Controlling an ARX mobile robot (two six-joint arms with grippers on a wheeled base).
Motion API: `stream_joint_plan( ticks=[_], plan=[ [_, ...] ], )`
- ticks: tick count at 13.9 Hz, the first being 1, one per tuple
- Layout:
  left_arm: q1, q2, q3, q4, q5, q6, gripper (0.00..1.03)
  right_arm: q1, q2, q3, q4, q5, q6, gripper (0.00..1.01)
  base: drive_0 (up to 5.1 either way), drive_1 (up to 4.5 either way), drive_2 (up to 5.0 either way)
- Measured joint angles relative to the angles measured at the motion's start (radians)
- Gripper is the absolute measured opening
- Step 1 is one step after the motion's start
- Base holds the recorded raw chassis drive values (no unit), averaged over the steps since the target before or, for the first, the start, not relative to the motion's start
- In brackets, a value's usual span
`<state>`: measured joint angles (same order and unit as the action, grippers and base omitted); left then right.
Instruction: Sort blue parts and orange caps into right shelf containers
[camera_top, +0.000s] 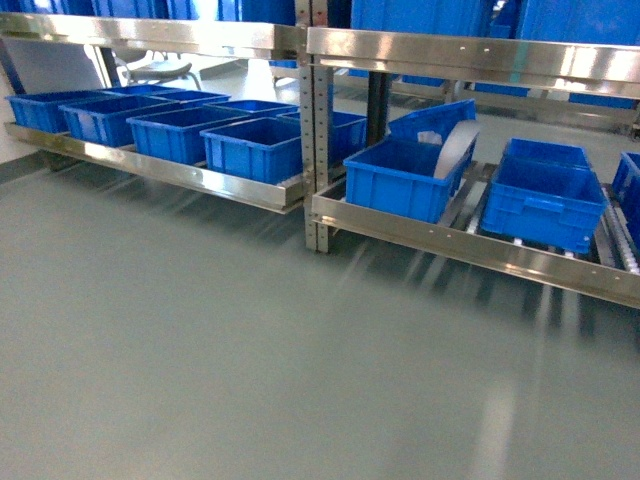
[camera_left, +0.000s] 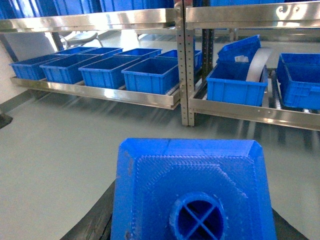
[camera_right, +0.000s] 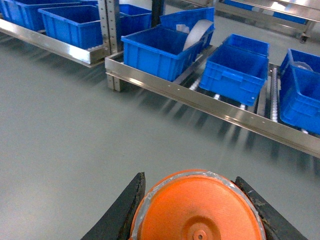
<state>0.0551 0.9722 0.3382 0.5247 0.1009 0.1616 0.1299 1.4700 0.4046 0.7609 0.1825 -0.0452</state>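
While neither arm shows in the head view, the wrist cams tell more. L gripper (camera_left: 192, 220) is clamped on a blue part (camera_left: 192, 187), dark fingers (camera_left: 92, 220) at both flanks, round cross-ribbed hole facing the cam. R gripper (camera_right: 197, 210) is clamped on an orange cap (camera_right: 197, 207), black fingers (camera_right: 122, 207) touching both sides. Shelf (camera_top: 470, 245) runs across 12 o'clock in the head view, w/ the right shelf containers (camera_top: 405, 175) at approx 1–2 o'clock on its low rail. A pale curved sheet (camera_top: 455, 148) leans in the nearest crate. Grey floor (camera_top: 250, 350) lies before the shelf.
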Motion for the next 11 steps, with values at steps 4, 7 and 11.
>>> stream_joint_plan(
  ticks=[4,7,11],
  plan=[
    [0.0,0.0,0.0,0.0,0.0,0.0,0.44,0.0,0.0,0.0,0.0,0.0,0.0,0.43,-1.5,-1.55,-1.5],
    [0.0,0.0,0.0,0.0,0.0,0.0,0.44,0.0,0.0,0.0,0.0,0.0,0.0,0.43,-1.6,-1.6,-1.6],
    [0.0,0.0,0.0,0.0,0.0,0.0,0.44,0.0,0.0,0.0,0.0,0.0,0.0,0.43,-1.7,-1.67,-1.7]
  ],
)
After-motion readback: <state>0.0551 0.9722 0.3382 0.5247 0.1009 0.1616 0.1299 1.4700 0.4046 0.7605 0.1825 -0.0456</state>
